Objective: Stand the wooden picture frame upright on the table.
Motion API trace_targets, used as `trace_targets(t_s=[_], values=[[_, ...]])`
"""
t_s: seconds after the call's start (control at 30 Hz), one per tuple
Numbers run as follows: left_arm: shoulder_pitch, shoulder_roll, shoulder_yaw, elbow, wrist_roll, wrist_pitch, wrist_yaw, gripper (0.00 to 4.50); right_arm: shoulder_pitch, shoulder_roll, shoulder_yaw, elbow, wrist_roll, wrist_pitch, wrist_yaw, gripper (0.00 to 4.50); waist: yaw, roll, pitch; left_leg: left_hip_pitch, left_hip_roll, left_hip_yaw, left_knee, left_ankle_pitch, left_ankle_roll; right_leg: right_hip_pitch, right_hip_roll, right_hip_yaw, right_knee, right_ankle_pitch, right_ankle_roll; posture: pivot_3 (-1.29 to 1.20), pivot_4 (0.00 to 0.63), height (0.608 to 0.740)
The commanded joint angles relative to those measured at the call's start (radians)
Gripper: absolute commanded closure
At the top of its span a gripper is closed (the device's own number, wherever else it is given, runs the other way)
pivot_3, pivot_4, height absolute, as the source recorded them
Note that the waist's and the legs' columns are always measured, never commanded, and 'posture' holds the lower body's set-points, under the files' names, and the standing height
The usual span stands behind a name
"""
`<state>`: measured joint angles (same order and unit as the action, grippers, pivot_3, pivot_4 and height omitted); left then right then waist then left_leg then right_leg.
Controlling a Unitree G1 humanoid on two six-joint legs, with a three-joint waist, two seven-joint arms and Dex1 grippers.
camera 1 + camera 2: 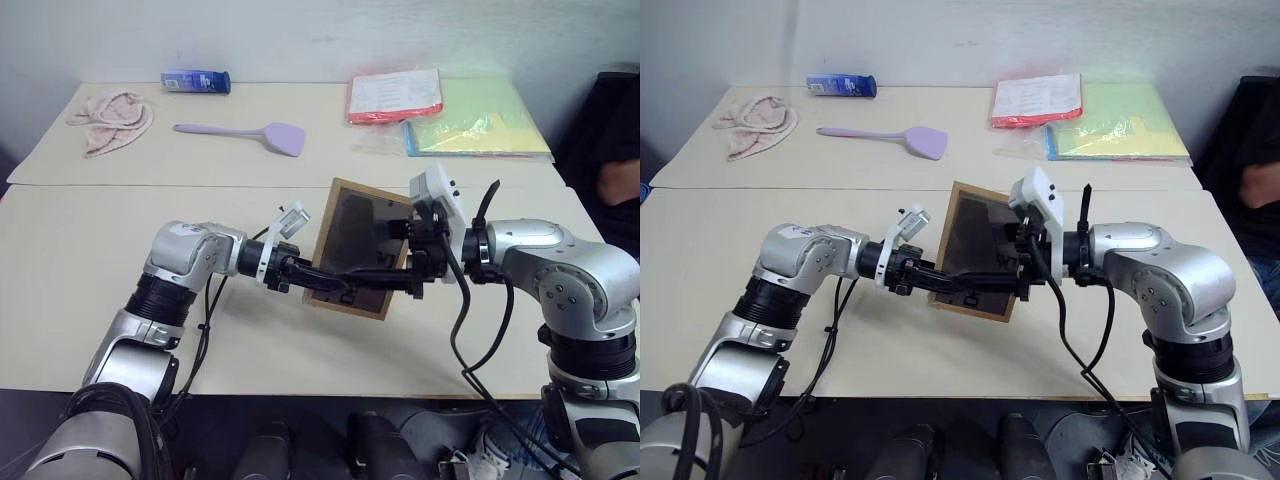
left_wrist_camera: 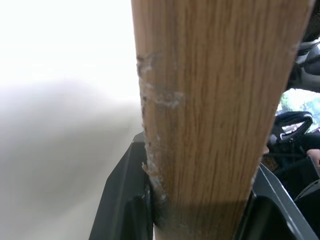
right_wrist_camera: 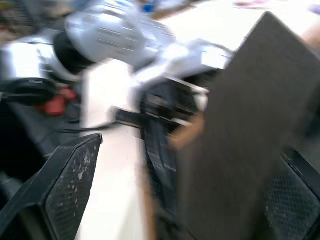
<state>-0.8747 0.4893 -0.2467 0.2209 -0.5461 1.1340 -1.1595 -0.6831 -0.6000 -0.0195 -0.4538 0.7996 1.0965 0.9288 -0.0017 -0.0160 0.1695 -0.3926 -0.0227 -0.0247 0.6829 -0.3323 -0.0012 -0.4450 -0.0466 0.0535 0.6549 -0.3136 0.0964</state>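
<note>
The wooden picture frame (image 1: 356,232) is tilted over the middle of the cream table (image 1: 250,345), with its dark grey back panel toward me. Its lower edge is well above the tabletop. My left gripper (image 1: 338,282) reaches in from the left and is shut on the frame's left wooden border (image 2: 210,110), which sits between its black fingers (image 2: 125,200). My right gripper (image 1: 408,252) is at the frame's right edge. In the right wrist view its fingers (image 3: 67,185) stand wide open, with the back panel (image 3: 245,125) just ahead of them.
On the far table lie a pink cloth (image 1: 112,118), a blue packet (image 1: 196,81), a purple spatula (image 1: 245,133), a red folder (image 1: 395,95) and a green folder (image 1: 485,125). A person's hand (image 1: 620,180) shows at the right edge.
</note>
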Motion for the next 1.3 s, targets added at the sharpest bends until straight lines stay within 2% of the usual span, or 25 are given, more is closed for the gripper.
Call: trace_targets(t_s=[0.03,0.13,0.23,0.33,0.4,0.5,0.57,0.6,0.67,0.77,0.83,0.93,1.1,1.23,1.3], values=[[-0.022,0.006,0.024,0.033,0.001,-0.033,-0.013,3.22,0.030,-0.075,-0.039,-0.060,0.006,-0.034,0.001,0.00,0.000,0.000,0.000,0.000,0.000,0.000,0.000,0.000,0.000,0.000,0.000,0.000,0.000,0.000,0.000,0.00,0.150,0.740],[-0.029,0.019,0.030,0.057,0.005,-0.044,-0.021,3.22,0.075,-0.161,-0.052,-0.051,-0.054,-0.104,0.004,0.00,0.001,0.000,0.000,0.000,0.000,0.000,0.000,0.000,0.000,0.000,0.000,0.000,0.000,0.000,0.000,0.00,0.150,0.740],[-0.042,0.032,0.046,0.079,0.002,-0.040,-0.020,3.22,0.145,-0.267,-0.094,-0.047,-0.083,-0.185,0.076,0.00,0.001,-0.001,0.001,0.000,0.000,0.000,0.000,0.000,0.000,0.000,0.000,0.000,0.000,0.000,0.000,0.00,0.150,0.740],[-0.049,0.044,0.053,0.075,-0.009,-0.020,-0.026,3.22,0.216,-0.361,-0.041,-0.016,-0.295,-0.429,0.091,0.00,0.001,-0.001,0.001,0.000,0.000,0.001,0.000,0.000,0.001,0.000,0.000,0.000,0.000,0.000,0.000,0.00,0.150,0.740],[-0.049,0.054,0.054,0.062,-0.017,-0.006,-0.035,3.22,0.249,-0.393,0.015,0.064,-0.508,-0.711,0.055,0.00,-0.001,-0.001,0.001,0.001,0.000,0.003,0.000,0.000,0.001,0.000,0.001,0.001,0.000,0.000,0.000,0.00,0.150,0.740],[-0.054,0.057,0.064,0.055,-0.031,0.026,-0.044,3.22,0.237,-0.380,0.080,0.253,-0.836,-1.250,-0.114,0.00,-0.003,-0.001,0.001,0.003,0.000,0.006,0.000,0.000,0.001,0.000,0.002,0.004,0.002,0.000,0.000,0.00,0.150,0.740],[-0.061,0.055,0.070,0.053,-0.041,0.051,-0.047,3.22,0.186,-0.360,0.126,0.401,-1.092,-1.628,-0.345,0.00,-0.005,-0.001,0.001,0.003,0.000,0.008,0.000,0.000,0.001,-0.001,0.002,0.005,0.003,0.000,0.000,0.00,0.150,0.740],[-0.064,0.054,0.070,0.048,-0.050,0.066,-0.051,3.22,0.152,-0.361,0.169,0.461,-1.275,-1.775,-0.510,0.00,-0.007,-0.001,0.001,0.003,0.000,0.008,0.000,0.000,0.000,-0.002,0.003,0.006,0.004,0.000,0.000,0.00,0.150,0.740],[-0.067,0.052,0.070,0.038,-0.061,0.088,-0.055,3.22,0.090,-0.337,0.218,0.556,-1.497,-1.940,-0.739,0.00,-0.009,-0.001,0.001,0.003,0.000,0.010,0.000,0.000,0.000,-0.004,0.003,0.006,0.006,0.000,0.000,0.00,0.150,0.740],[-0.071,0.047,0.073,0.028,-0.073,0.114,-0.052,3.22,0.007,-0.281,0.252,0.640,-1.696,-2.028,-1.018,0.00,-0.016,-0.001,0.001,0.002,0.000,0.010,0.000,0.001,-0.002,-0.005,0.004,0.006,0.006,0.000,0.000,0.00,0.150,0.740],[-0.074,0.045,0.075,0.024,-0.081,0.129,-0.048,3.22,-0.030,-0.261,0.273,0.676,-1.779,-2.057,-1.136,0.00,-0.024,-0.001,0.001,0.002,0.000,0.010,0.000,0.002,-0.002,-0.005,0.004,0.006,0.006,0.000,0.000,0.00,0.150,0.740],[-0.086,0.051,0.068,0.018,-0.097,0.168,-0.055,3.22,-0.101,-0.199,0.341,0.736,-1.898,-2.066,-1.289,0.62,-0.028,-0.001,0.001,0.003,0.000,0.009,0.000,0.002,-0.003,-0.005,0.005,0.006,0.007,0.000,0.000,0.00,0.150,0.740],[-0.076,0.077,0.064,0.007,-0.099,0.169,-0.061,3.22,-0.150,-0.214,0.377,0.806,-1.964,-2.077,-1.404,2.20,-0.031,0.000,0.001,0.003,0.000,0.009,-0.001,0.002,-0.003,-0.005,0.005,0.006,0.008,0.000,-0.001,0.00,0.150,0.740],[-0.061,0.109,0.064,-0.004,-0.107,0.161,-0.070,3.22,-0.171,-0.230,0.402,0.840,-1.958,-2.107,-1.431,2.86,-0.033,0.000,0.001,0.003,0.000,0.009,-0.001,0.002,-0.003,-0.004,0.005,0.005,0.008,0.000,-0.001,0.00,0.150,0.740],[-0.049,0.133,0.086,-0.014,-0.118,0.154,-0.072,2.52,-0.177,-0.232,0.412,0.855,-1.941,-2.123,-1.427,2.92,-0.035,0.000,0.001,0.003,0.000,0.009,-0.001,0.002,-0.003,-0.004,0.005,0.005,0.008,0.000,-0.001,0.00,0.150,0.740]])
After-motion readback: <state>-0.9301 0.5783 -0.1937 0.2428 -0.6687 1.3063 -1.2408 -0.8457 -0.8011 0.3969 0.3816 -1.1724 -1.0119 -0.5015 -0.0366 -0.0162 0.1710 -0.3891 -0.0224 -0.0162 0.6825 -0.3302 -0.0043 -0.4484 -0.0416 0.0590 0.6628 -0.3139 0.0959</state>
